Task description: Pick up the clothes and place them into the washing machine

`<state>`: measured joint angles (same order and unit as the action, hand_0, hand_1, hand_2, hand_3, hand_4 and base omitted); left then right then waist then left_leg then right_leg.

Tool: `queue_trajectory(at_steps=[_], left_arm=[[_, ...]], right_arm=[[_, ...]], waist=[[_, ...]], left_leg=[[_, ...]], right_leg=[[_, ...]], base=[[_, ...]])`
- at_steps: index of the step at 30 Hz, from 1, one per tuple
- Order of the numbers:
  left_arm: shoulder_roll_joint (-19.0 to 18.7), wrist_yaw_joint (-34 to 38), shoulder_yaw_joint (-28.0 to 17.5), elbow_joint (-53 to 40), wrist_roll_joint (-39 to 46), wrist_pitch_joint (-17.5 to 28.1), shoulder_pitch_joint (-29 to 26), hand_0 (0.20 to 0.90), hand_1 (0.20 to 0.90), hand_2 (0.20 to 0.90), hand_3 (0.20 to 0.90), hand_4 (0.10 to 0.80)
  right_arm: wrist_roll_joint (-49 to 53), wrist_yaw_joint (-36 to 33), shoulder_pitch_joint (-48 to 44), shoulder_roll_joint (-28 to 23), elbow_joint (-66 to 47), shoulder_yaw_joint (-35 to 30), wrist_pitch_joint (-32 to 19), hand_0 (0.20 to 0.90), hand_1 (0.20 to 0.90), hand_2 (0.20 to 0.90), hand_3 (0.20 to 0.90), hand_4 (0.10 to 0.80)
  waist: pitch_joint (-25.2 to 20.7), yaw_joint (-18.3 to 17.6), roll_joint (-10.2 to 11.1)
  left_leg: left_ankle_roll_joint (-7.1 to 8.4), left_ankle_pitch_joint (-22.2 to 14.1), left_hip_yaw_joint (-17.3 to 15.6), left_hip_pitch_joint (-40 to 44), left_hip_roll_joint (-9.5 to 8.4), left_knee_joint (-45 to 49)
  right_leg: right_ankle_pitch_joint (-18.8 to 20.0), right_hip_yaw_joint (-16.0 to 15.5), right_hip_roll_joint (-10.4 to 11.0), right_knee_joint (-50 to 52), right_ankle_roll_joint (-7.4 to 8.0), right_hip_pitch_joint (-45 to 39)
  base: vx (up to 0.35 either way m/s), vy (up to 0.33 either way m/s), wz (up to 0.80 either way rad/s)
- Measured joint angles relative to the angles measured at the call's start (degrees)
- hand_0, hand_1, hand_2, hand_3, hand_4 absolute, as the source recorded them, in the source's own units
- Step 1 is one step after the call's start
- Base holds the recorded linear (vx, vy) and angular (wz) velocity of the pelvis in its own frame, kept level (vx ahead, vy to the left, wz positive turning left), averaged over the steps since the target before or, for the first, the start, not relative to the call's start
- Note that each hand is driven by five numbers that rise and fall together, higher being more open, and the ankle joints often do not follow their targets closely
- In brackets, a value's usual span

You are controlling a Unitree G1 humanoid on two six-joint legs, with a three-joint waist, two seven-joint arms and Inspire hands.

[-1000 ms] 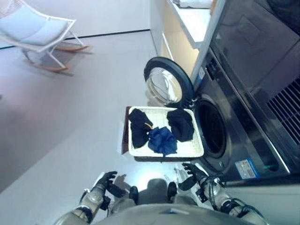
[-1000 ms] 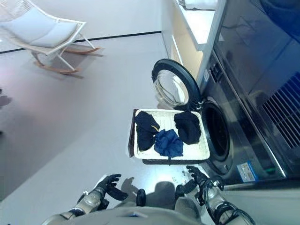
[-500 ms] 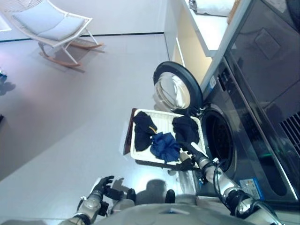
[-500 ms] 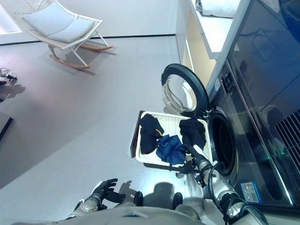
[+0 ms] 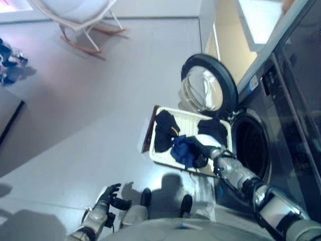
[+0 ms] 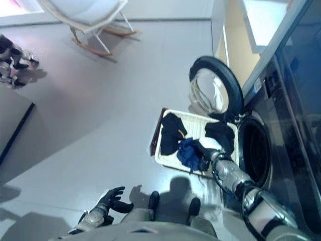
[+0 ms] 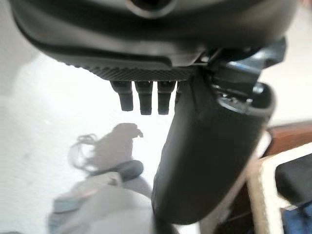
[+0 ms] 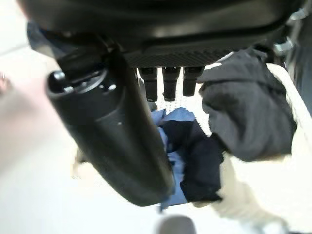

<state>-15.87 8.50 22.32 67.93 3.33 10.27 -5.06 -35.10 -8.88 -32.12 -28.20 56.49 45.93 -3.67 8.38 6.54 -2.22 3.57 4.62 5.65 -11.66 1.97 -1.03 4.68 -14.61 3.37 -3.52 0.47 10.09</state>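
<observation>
I have the right hand reached out over the white basket that sits on the floor in front of the washing machine. The hand is above the blue garment, which lies near the middle of the basket's near edge. In the right wrist view its fingers point down, fairly straight, over the blue cloth, with the thumb standing apart; I see nothing pinched or wrapped in them.

Two black garments are also in the basket: one toward the edge away from the machine, the other at the corner closest to the drum opening. The round door is swung wide open, standing just beyond the basket's far edge. All three pieces are in the basket; none is in the drum as far as I can see.

My left hand hangs low at my side, well apart from the basket, fingers loosely spread and holding nothing.

A white rocking chair stands at the far end of the floor.
</observation>
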Motion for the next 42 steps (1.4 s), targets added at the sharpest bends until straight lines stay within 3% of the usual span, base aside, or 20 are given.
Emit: queue_trajectory(at_steps=[3, 7, 16, 23, 37, 38, 39, 40, 42], left_arm=[[0.09, 1.38, 1.78, -0.80, 0.29, 0.01, -4.51, 0.900, 0.900, 0.900, 0.900, 0.800], [0.08, 2.80, 2.22, -1.15, 1.80, 0.01, -6.35, 0.900, 0.900, 0.900, 0.900, 0.800], [-0.32, 5.45, 3.30, -1.47, 6.80, 1.27, -13.68, 0.900, 0.900, 0.900, 0.900, 0.800], [-0.34, 6.74, 5.10, -2.20, 9.14, 2.46, -18.03, 0.900, 0.900, 0.900, 0.900, 0.800], [-0.44, 8.07, 6.64, -4.30, 10.73, 3.64, -18.12, 0.900, 0.900, 0.900, 0.900, 0.800], [-0.44, 8.10, 6.84, -4.39, 10.76, 3.64, -18.12, 0.900, 0.900, 0.900, 0.900, 0.800], [-0.45, 8.11, 7.14, -4.54, 10.76, 3.65, -18.11, 0.900, 0.900, 0.900, 0.900, 0.800], [-0.45, 8.10, 7.14, -4.75, 10.76, 3.63, -18.08, 0.900, 0.900, 0.900, 0.900, 0.800], [-0.45, 8.11, 7.14, -5.50, 10.76, 3.64, -18.08, 0.900, 0.900, 0.900, 0.900, 0.800]], right_arm=[[-2.64, -1.85, -6.28, 0.33, 4.19, 0.42, 1.81, 0.900, 0.900, 0.900, 0.900, 0.800], [-3.34, -3.25, -9.67, 0.93, 5.42, 2.79, 2.53, 0.900, 0.900, 0.900, 0.900, 0.800], [-4.33, -6.32, -19.37, 0.46, 7.99, 4.52, 4.48, 0.900, 0.900, 0.900, 0.900, 0.800], [-4.26, -9.43, -26.89, 0.15, 11.94, 5.13, 5.12, 0.900, 0.900, 0.900, 0.900, 0.800], [-2.54, -13.60, -34.38, -1.91, 15.16, 5.57, 5.66, 0.900, 0.900, 0.900, 0.900, 0.800], [-2.55, -13.57, -34.74, -2.09, 15.43, 5.62, 5.79, 0.596, 0.596, 0.596, 0.596, 0.598], [-2.54, -13.54, -35.30, -2.16, 15.80, 5.59, 6.03, 0.531, 0.531, 0.531, 0.531, 0.554], [-2.55, -13.47, -36.02, -2.12, 16.18, 5.59, 6.14, 0.385, 0.385, 0.385, 0.385, 0.456], [-2.54, -13.42, -37.36, -2.33, 16.69, 5.59, 6.26, 0.302, 0.302, 0.302, 0.302, 0.402]], waist=[[5.08, 1.43, -0.94], [8.98, 1.80, -0.98], [13.56, 1.84, -1.01], [15.70, 1.82, -1.11], [16.70, 2.32, -1.73], [16.80, 2.64, -1.93], [16.94, 2.70, -2.19], [16.97, 2.80, -2.25], [17.21, 2.88, -2.73]], left_leg=[[0.08, 0.91, -0.18, -3.62, -0.04, 0.98], [-0.10, 1.35, -1.25, -5.30, -0.11, 1.07], [-0.29, 2.31, -1.42, -13.38, -0.22, 3.33], [-0.40, 2.97, -1.08, -20.62, -1.04, 5.76], [-0.41, 5.34, -0.68, -27.65, -2.32, 6.85], [-0.44, 5.49, -0.66, -27.89, -2.35, 6.85], [-0.36, 5.78, -0.61, -28.07, -2.35, 6.84], [-0.36, 5.89, -0.66, -28.42, -2.47, 6.81], [-0.29, 6.25, -0.63, -28.99, -2.54, 6.80]], right_leg=[[0.55, 0.43, 0.08, 1.84, -0.26, 4.23], [0.54, 1.58, 0.41, 3.68, -0.27, 7.14], [0.58, 2.08, 1.20, 7.73, -0.35, 16.04], [0.52, 2.25, 2.19, 11.42, -0.38, 23.66], [0.06, 2.94, 4.15, 17.56, -0.22, 32.55], [-0.03, 2.95, 4.18, 17.78, -0.36, 32.83], [-0.06, 2.96, 4.26, 18.17, -0.39, 33.15], [-0.13, 3.08, 4.41, 18.74, -0.49, 33.80], [-0.16, 3.17, 4.56, 19.50, -0.54, 34.71]], base=[[-0.113, 0.058, -0.06], [-0.113, 0.018, -0.13], [-0.069, -0.008, -0.01], [-0.039, 0.000, 0.03], [-0.009, 0.018, 0.05], [-0.014, 0.027, 0.06], [-0.005, 0.011, 0.04], [-0.005, 0.010, 0.06], [-0.007, 0.018, 0.05]])
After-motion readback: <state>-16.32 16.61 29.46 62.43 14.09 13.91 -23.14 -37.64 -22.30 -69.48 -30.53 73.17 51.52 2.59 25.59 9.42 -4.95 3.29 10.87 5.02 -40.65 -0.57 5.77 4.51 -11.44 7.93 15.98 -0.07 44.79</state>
